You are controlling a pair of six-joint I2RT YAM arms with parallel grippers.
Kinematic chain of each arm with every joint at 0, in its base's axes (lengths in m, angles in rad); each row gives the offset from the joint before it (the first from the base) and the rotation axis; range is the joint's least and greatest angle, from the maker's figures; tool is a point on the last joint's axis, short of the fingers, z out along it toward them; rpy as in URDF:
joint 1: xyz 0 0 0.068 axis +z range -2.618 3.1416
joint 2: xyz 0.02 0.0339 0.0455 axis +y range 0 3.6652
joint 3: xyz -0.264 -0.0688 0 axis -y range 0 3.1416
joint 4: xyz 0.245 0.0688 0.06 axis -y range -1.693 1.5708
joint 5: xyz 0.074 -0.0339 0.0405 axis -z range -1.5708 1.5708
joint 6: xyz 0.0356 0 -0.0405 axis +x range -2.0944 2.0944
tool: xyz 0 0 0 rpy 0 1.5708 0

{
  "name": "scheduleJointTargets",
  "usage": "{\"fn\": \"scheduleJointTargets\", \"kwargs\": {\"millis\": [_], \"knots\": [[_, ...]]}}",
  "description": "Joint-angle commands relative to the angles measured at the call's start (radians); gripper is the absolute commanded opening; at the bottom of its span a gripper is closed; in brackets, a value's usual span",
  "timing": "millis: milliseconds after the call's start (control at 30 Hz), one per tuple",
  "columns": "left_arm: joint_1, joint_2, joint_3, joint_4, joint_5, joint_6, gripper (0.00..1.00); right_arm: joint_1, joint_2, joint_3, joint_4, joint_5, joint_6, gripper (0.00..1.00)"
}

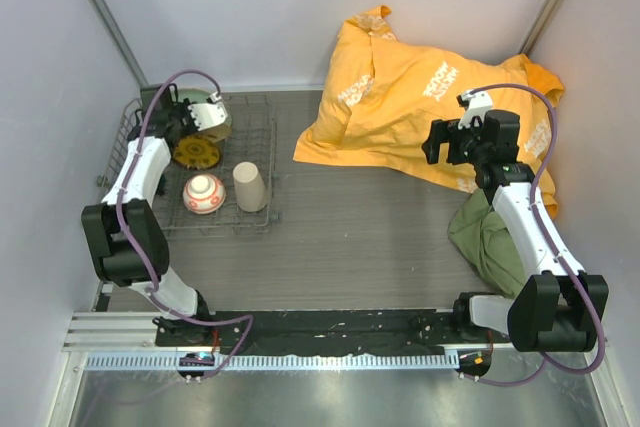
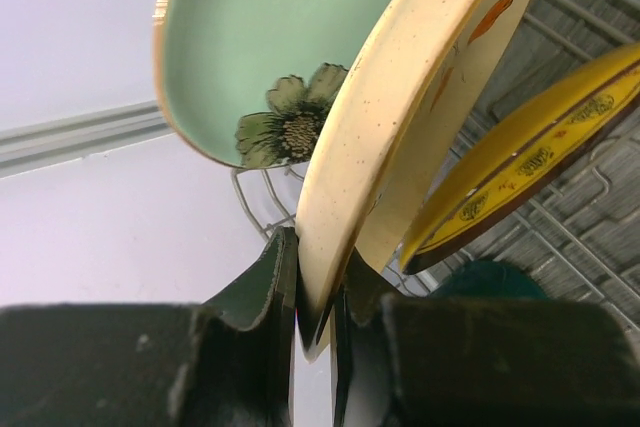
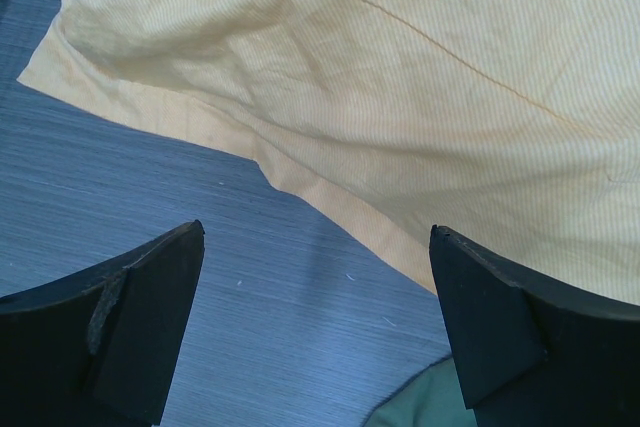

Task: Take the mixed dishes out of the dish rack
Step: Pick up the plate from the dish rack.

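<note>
By the table's left edge, the grey wire dish rack (image 1: 256, 221) holds a small white-and-red bowl (image 1: 204, 193) and a beige handleless cup (image 1: 249, 187) nearest, with a yellow-and-dark patterned plate (image 2: 540, 157) beyond. Farther back, the left gripper (image 2: 315, 292) is clamped on the rim of a cream speckled plate (image 2: 400, 127), which stands beside the pale green flower-marked plate (image 2: 260, 37). The next move is probably to let go of it in the rack. The right gripper (image 3: 315, 247) hangs with its jaws apart over orange cloth (image 3: 420, 67). A dark green shape (image 2: 490, 277), maybe the mug, is mostly hidden.

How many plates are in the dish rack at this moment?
3, standing in a row in the rack: the pale green flower plate, a cream speckled plate pinched in the left claw, then the yellow patterned plate. More could be hidden behind them.
</note>
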Motion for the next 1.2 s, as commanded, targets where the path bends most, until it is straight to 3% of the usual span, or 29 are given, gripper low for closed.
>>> {"fn": "scheduleJointTargets", "kwargs": {"millis": [0, 367, 800, 900, 1167], "knots": [[0.007, -0.110, 0.044, 0.300, 0.041, -0.060, 0.00, 0.001, -0.008, 0.037, 0.010, -0.005, -0.013, 0.99], [0.007, -0.164, 0.060, 0.252, 0.041, -0.136, 0.00, 0.001, -0.009, 0.039, 0.008, -0.009, -0.013, 0.99], [0.007, -0.346, 0.139, 0.045, 0.167, -0.432, 0.00, 0.001, -0.002, 0.040, 0.007, -0.037, 0.006, 0.99], [0.007, -0.389, 0.157, 0.033, 0.188, -0.578, 0.00, 0.003, -0.002, 0.054, -0.004, -0.064, 0.023, 0.99], [-0.003, -0.492, 0.163, -0.073, 0.474, -0.869, 0.00, 0.024, -0.048, 0.114, -0.030, -0.230, 0.080, 0.99]]}}
